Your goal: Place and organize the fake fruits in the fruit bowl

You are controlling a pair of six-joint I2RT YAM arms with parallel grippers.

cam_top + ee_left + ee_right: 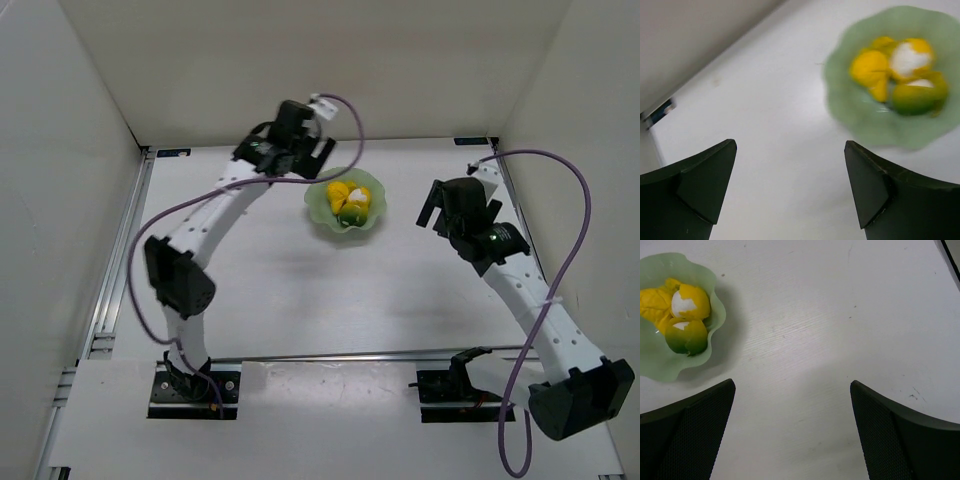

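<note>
Both the left fingers (695, 185) and the right fingers (900, 435) stand wide apart and hold nothing. Each pair hangs over the bare worktop (300, 300) beside the bowl (655, 362) and does not touch it. All three fruits lie together inside the bowl, pressed against each other: the pear (655, 302), the green fruit (686, 336) and the peeled fruit (690, 302). The task looks nearly finished. The risk, I think, is a low pass of the left fingers, which are nearer. They could catch the wavy rim, tip the bowl and roll a fruit out.
</note>
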